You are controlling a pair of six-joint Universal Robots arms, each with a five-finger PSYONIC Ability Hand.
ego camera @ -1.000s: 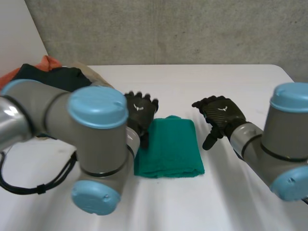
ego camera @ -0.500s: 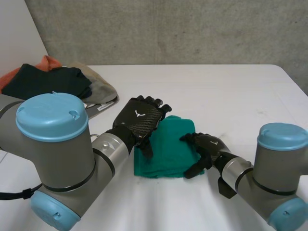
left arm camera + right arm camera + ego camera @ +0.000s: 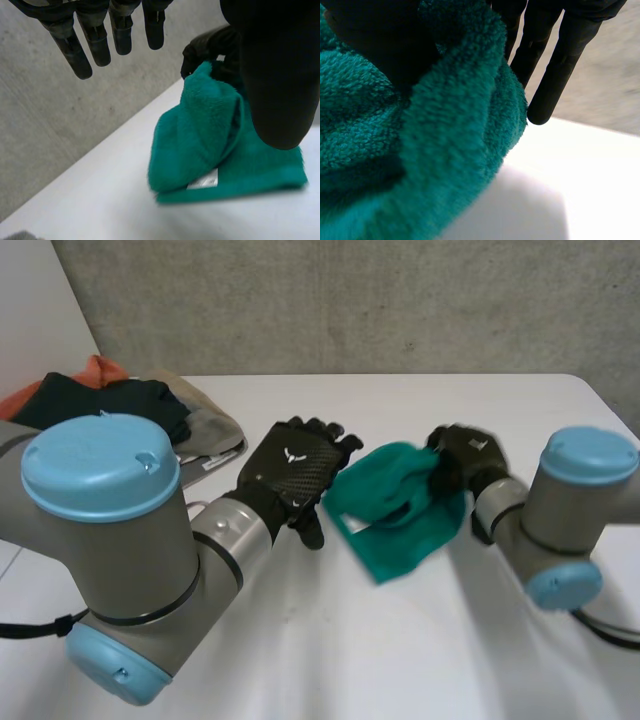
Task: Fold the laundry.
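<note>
A folded green towel [image 3: 400, 505] hangs crumpled and partly lifted off the white table [image 3: 400, 650], a white label showing on its lower fold [image 3: 202, 181]. My right hand [image 3: 465, 455] is shut on the towel's right edge. In the right wrist view the green towel [image 3: 445, 150] is pinched between the thumb and the fingers [image 3: 560, 70]. My left hand [image 3: 295, 475] hovers just left of the towel, open, its fingers [image 3: 95, 40] straight and touching nothing. From the left wrist the green towel [image 3: 200, 140] lies beyond my palm, with the right hand [image 3: 205, 47] gripping its far end.
A pile of dark, orange and beige clothes [image 3: 120, 410] lies at the table's back left. A grey concrete wall [image 3: 350, 300] stands behind the table. My left arm's big joints fill the near left.
My right hand closed on the towel's right edge and pulled it up and to the right, undoing its flat fold. The left hand stayed open and shifted only slightly.
</note>
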